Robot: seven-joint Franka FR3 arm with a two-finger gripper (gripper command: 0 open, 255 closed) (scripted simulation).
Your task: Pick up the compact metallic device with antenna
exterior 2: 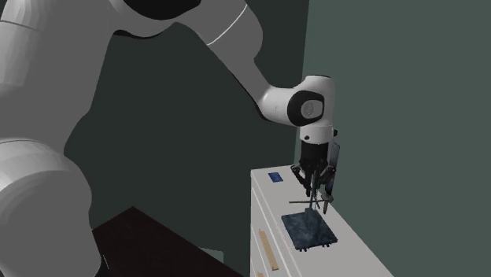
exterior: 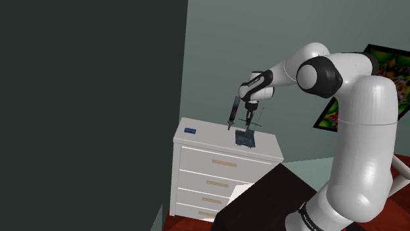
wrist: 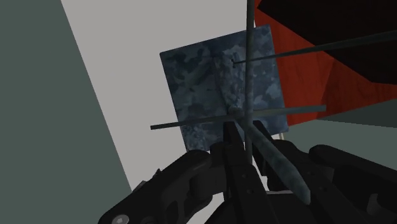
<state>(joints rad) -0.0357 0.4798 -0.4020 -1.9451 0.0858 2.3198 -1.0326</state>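
Tool [exterior 2: 318, 201]: fingers pinched together on one thin antenna rod of the device [wrist: 210, 83].
Device: dark mottled blue-grey slab, directly under the tool, on the white dresser [exterior: 217, 152] top.
Blue card [exterior: 190, 130]: well apart from the tool, near the dresser's corner.

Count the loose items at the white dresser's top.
3. A small blue item near the dresser's corner at the shoulder view's left; the dark mottled device below the gripper, which clasps its antenna; a tall, slim dark item upright beside the gripper, at the dresser's back. None seems hidden.
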